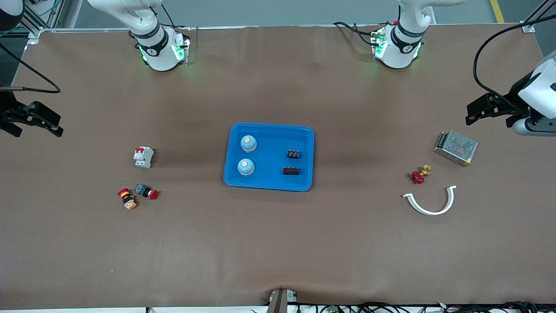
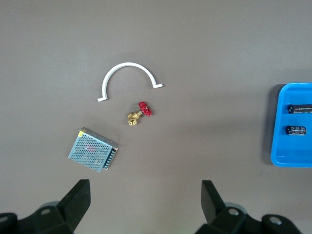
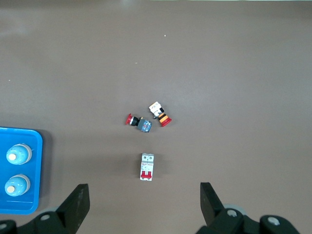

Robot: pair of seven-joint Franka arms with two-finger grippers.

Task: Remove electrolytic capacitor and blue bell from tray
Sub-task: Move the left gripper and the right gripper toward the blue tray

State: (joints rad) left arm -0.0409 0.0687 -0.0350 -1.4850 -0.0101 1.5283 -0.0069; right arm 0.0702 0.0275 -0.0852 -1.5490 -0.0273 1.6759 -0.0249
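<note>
A blue tray point(image 1: 269, 127) lies at the middle of the table. Two light-blue bells point(image 1: 248, 143) point(image 1: 245, 167) stand in its half toward the right arm's end. Two black capacitors point(image 1: 293, 153) point(image 1: 291, 171) lie in its half toward the left arm's end. My left gripper point(image 1: 471, 115) hangs open and empty over the left arm's end of the table; in its wrist view the left gripper point(image 2: 145, 195) sees the tray point(image 2: 278, 126) and a capacitor point(image 2: 296, 129). My right gripper point(image 1: 56, 124) hangs open and empty over the right arm's end, and the right gripper point(image 3: 145, 195) sees a bell point(image 3: 18, 154).
Toward the right arm's end lie a white circuit breaker point(image 1: 143, 157) and two push buttons point(image 1: 147, 191) point(image 1: 127, 199). Toward the left arm's end lie a metal power supply point(image 1: 455, 148), a red-handled brass valve point(image 1: 419, 174) and a white curved clip point(image 1: 430, 202).
</note>
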